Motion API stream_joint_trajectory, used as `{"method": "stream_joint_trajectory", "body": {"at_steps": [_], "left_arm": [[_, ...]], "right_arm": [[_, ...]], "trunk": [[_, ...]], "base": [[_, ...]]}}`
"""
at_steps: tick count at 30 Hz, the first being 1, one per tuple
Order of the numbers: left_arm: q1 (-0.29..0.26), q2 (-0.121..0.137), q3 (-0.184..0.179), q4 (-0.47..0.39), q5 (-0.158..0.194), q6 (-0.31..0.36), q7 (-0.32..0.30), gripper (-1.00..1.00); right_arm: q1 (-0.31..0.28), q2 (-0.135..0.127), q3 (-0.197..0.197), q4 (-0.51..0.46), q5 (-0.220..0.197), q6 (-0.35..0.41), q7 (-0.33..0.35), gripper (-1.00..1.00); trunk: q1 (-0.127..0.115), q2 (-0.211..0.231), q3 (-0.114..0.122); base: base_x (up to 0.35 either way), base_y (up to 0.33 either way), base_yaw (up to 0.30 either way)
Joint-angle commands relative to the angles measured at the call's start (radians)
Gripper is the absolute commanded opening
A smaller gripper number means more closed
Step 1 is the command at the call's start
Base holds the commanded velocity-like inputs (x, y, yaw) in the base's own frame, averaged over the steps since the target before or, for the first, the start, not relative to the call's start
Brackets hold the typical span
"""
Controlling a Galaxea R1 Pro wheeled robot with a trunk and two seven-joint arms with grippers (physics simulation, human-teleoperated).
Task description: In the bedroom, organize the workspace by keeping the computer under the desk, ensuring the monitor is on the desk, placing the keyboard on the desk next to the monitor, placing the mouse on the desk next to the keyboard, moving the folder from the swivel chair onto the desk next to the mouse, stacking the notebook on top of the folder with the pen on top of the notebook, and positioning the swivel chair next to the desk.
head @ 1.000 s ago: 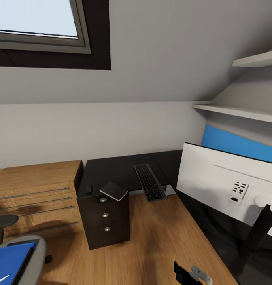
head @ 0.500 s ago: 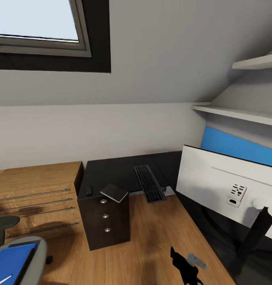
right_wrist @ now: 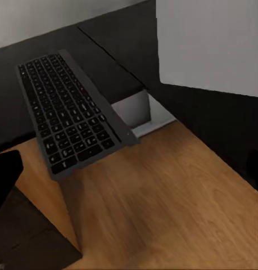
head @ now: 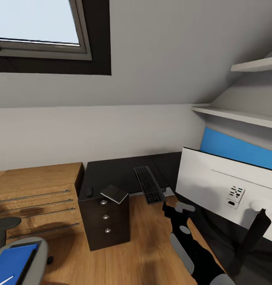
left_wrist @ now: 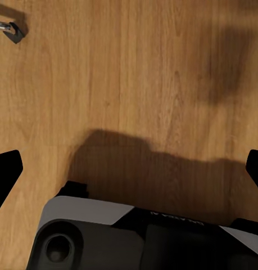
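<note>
Keyboard (head: 149, 184) overhangs the desk (head: 112, 172) edge just beyond the right tool (head: 173, 208), spread wide, empty.

Black right arm (head: 193, 253) with grey panels and grey wrist knob; black left fingers (left_wrist: 5, 174), grey-and-black housing.

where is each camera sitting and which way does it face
Head view: on the robot's head, facing the desk corner with the keyboard and monitor; the right hand shows, raised.
Left wrist view: on the left arm, looking down at wood floor; dark fingertips at the edges.
Right wrist view: on the right arm, facing the keyboard, which overhangs the desk edge; head and right wrist views share it.
</note>
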Motion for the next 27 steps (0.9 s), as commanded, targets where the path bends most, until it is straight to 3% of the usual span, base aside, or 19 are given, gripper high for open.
{"method": "stream_joint_trajectory", "body": {"at_steps": [1, 4, 5, 7, 8, 9, 10, 12, 14, 16, 17, 18, 21, 22, 24, 26, 27], "left_arm": [[0.0, 0.001, -0.004, -0.003, 0.009, 0.004, 0.008, 1.0], [0.0, 0.0, -0.004, -0.003, 0.009, 0.004, 0.008, 1.0], [0.0, 0.0, -0.004, -0.003, 0.009, 0.004, 0.008, 1.0], [0.0, 0.0, -0.004, -0.002, 0.009, 0.004, 0.008, 1.0], [0.0, -0.001, -0.004, -0.002, 0.009, 0.004, 0.008, 1.0], [0.0, -0.001, -0.004, -0.002, 0.009, 0.003, 0.008, 1.0], [0.0, -0.001, -0.004, -0.002, 0.009, 0.003, 0.008, 1.0], [0.0, -0.001, -0.005, -0.002, 0.009, 0.003, 0.008, 1.0], [0.0, -0.001, -0.005, -0.003, 0.008, 0.002, 0.008, 1.0], [0.0, 0.0, -0.005, -0.003, 0.008, 0.002, 0.008, 1.0], [0.0, 0.001, -0.005, -0.003, 0.008, 0.002, 0.009, 1.0], [0.0, 0.001, -0.004, -0.003, 0.008, 0.002, 0.009, 1.0], [0.0, 0.001, -0.004, -0.003, 0.008, 0.002, 0.009, 1.0], [0.0, 0.001, -0.004, -0.003, 0.008, 0.002, 0.009, 1.0], [0.0, 0.001, -0.004, -0.003, 0.008, 0.002, 0.01, 1.0], [0.0, 0.001, -0.004, -0.003, 0.008, 0.002, 0.01, 1.0], [0.0, 0.002, -0.003, -0.003, 0.008, 0.002, 0.01, 1.0]], "right_arm": [[-0.003, -0.001, 0.002, -0.047, 0.004, 0.044, -0.018, 1.0], [-0.022, -0.001, 0.001, -0.156, 0.029, 0.171, -0.039, 1.0], [-0.047, 0.0, 0.001, -0.216, 0.039, 0.254, -0.048, 1.0], [-0.081, 0.0, 0.001, -0.267, 0.046, 0.336, -0.058, 1.0], [-0.175, 0.005, 0.0, -0.291, 0.051, 0.471, -0.086, 1.0], [-0.217, 0.008, -0.001, -0.281, 0.053, 0.515, -0.096, 1.0], [-0.302, 0.012, -0.001, -0.241, 0.054, 0.584, -0.11, 1.0], [-0.383, 0.012, -0.002, -0.195, 0.055, 0.629, -0.118, 1.0], [-0.59, 0.009, -0.002, -0.046, 0.054, 0.681, -0.096, 1.0], [-0.691, 0.008, -0.002, 0.028, 0.054, 0.695, -0.072, 1.0], [-0.87, 0.008, -0.002, 0.148, 0.055, 0.712, -0.025, 1.0], [-0.982, 0.007, -0.002, 0.222, 0.055, 0.724, -0.004, 1.0], [-1.075, 0.0, -0.001, 0.281, 0.055, 0.741, 0.007, 1.0], [-1.127, -0.011, -0.001, 0.309, 0.056, 0.754, 0.012, 1.0], [-1.17, -0.027, -0.001, 0.328, 0.056, 0.763, 0.016, 1.0], [-1.211, -0.057, 0.0, 0.343, 0.056, 0.772, 0.022, 1.0], [-1.237, -0.106, 0.0, 0.351, 0.056, 0.778, 0.032, 1.0]], "trunk": [[-0.004, 0.006, 0.002], [-0.015, 0.027, 0.011], [-0.019, 0.034, 0.014], [-0.027, 0.048, 0.02], [-0.031, 0.055, 0.023], [-0.034, 0.062, 0.027], [-0.038, 0.069, 0.03], [-0.046, 0.083, 0.036], [-0.054, 0.097, 0.042], [-0.061, 0.111, 0.049], [-0.065, 0.118, 0.052], [-0.069, 0.125, 0.055], [-0.08, 0.146, 0.064], [-0.084, 0.153, 0.067], [-0.092, 0.167, 0.074], [-0.092, 0.167, 0.074], [-0.092, 0.167, 0.074]], "base": [[0.0, 0.0, 0.0], [0.0, 0.0, 0.0], [0.0, 0.0, 0.0], [0.0, 0.0, 0.0], [0.0, 0.0, 0.0], [0.0, 0.0, 0.0], [0.0, 0.0, 0.0], [0.0, 0.0, 0.0], [0.0, 0.0, 0.0], [0.0, 0.0, 0.0], [0.0, 0.0, 0.0], [0.0, 0.0, 0.0], [0.0, 0.0, 0.0], [0.0, 0.0, 0.0], [0.0, 0.0, 0.0], [0.0, 0.0, 0.0], [0.0, 0.0, 0.0]]}}
